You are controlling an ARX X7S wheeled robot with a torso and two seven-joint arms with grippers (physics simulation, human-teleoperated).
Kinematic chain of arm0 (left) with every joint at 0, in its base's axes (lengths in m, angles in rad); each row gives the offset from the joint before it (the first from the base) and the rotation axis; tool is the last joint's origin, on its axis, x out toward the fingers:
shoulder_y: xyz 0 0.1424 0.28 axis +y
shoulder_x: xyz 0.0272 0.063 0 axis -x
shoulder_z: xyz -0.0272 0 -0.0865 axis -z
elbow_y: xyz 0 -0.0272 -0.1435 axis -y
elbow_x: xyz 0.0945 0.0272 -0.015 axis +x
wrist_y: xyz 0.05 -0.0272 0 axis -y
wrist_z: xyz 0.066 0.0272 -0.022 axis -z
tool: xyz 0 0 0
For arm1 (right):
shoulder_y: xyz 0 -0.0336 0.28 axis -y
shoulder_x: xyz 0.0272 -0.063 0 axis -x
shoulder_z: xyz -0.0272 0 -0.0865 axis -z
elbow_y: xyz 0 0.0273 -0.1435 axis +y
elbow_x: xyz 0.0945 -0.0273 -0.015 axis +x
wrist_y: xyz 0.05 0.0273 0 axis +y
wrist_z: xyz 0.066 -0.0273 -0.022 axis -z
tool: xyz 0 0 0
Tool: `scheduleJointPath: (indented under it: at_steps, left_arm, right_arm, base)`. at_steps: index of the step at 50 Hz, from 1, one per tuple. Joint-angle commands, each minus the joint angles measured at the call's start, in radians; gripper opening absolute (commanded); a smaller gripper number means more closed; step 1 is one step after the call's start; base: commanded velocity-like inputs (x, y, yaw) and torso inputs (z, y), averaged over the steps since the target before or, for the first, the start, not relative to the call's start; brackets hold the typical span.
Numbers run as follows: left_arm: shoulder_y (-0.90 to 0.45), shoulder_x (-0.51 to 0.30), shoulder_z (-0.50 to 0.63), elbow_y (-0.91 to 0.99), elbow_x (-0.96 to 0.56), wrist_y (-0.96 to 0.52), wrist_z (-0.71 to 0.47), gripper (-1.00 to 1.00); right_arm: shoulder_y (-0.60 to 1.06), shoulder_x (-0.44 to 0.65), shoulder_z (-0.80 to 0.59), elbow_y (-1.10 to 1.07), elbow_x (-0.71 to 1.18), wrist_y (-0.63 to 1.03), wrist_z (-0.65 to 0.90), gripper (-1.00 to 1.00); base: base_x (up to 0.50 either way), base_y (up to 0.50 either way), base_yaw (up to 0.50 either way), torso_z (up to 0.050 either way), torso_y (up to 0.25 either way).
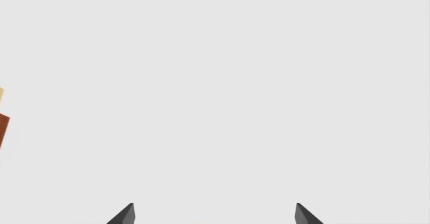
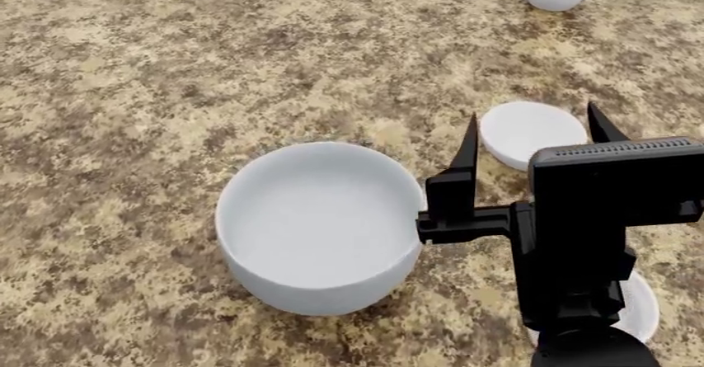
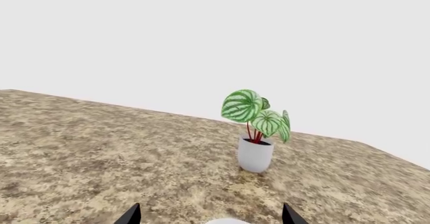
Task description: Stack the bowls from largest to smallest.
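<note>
Right claw [image 2: 532, 140]: black, fingers spread wide, empty, above speckled tabletop [image 2: 132, 95]. Large bowl [image 2: 316, 223]: glossy white, beside the claw's left finger. Shallow bowl [image 2: 532, 133]: between and just beyond the fingertips. Third bowl [image 2: 641, 307]: partly hidden under the arm. Plant pot [image 3: 256, 154]: ahead, well apart. Left claw [image 1: 215, 214]: tips apart, facing blank grey. No legible writing.

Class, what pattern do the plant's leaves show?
Green with pale stripes on the plant's leaves, on red stems; clearest in the right wrist view.
</note>
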Motion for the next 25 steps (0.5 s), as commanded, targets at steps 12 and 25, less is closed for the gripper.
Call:
scheduleJointPath:
  at_steps: [12, 25]
  left_arm:
    - [0.007, 0.007, -0.026, -0.009, 0.015, -0.007, 0.012, 1.0]
    - [0.009, 0.001, -0.03, -0.014, 0.01, 0.001, 0.014, 1.0]
  right_arm:
    - [0.002, -0.012, 0.013, -0.008, -0.016, 0.008, -0.019, 1.0]
    - [0.003, -0.009, 0.012, -0.013, -0.012, 0.011, -0.015, 1.0]
  base:
    - [0.28, -0.03, 0.0, 0.0, 0.0]
    - [0.28, -0.03, 0.0, 0.0, 0.001]
